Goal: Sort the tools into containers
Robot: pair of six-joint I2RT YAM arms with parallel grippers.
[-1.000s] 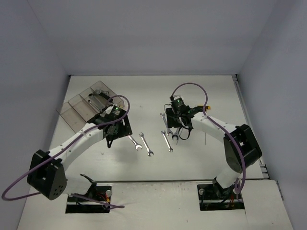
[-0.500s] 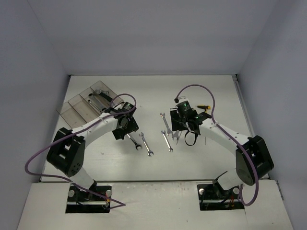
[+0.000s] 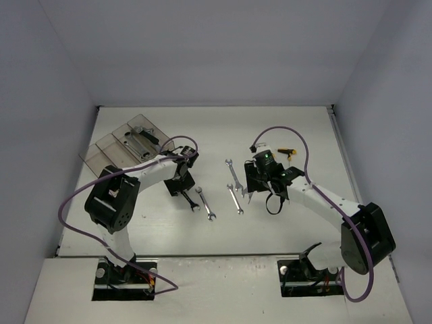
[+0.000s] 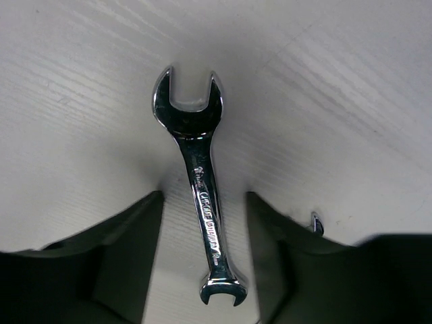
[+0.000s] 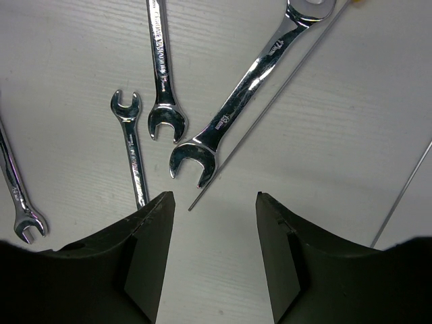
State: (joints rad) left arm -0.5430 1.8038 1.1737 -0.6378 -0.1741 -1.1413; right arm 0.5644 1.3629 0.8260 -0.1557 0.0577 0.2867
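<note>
Several wrenches (image 3: pixel 234 199) lie loose mid-table (image 3: pixel 290 223). Bins (image 3: pixel 101 158) sit at the far-left corner, well apart from them, w/ a few tools (image 3: pixel 140 140) already inside; which compartment can't be told from above.

L gripper (image 3: pixel 183 192) is low over one short wrench (image 4: pixel 203 192). Wrist view: fingers (image 4: pixel 118 270) spread wide, one each side of the shank, not touching it. Wrench lies flat, shank running up the gap, bigger open end away from the wrist. Nothing clamped.

R gripper (image 5: pixel 212 202) is also spread wide, holding nothing. It hovers above a cluster: large wrench (image 5: pixel 233 108), medium wrench (image 5: pixel 160 61), small wrench (image 5: pixel 132 148), plus a thin rod (image 5: pixel 270 104) just beside the large one.

Step in hand, as judged: L pick of the straddled wrench. To do it well:
- Drop till tips nearly meet the table; wrench is thin & flat, so a high close likely misses.
- Close across the shank near mid-length, not at a head, so it hangs balanced.
- Alignment looks approx right; shank leans slightly off the gap's centre line, so a small yaw trim may help.
- Polished steel prob. slippery: firm squeeze, slow lift, watch for swing.
- Neighbour wrench (image 3: pixel 205 204) lies just beside; keep the outer finger off it.
- Then carry to bins, lower lengthwise into a compartment.

R arm: keep clear of L's path and don't nudge the rod.
</note>
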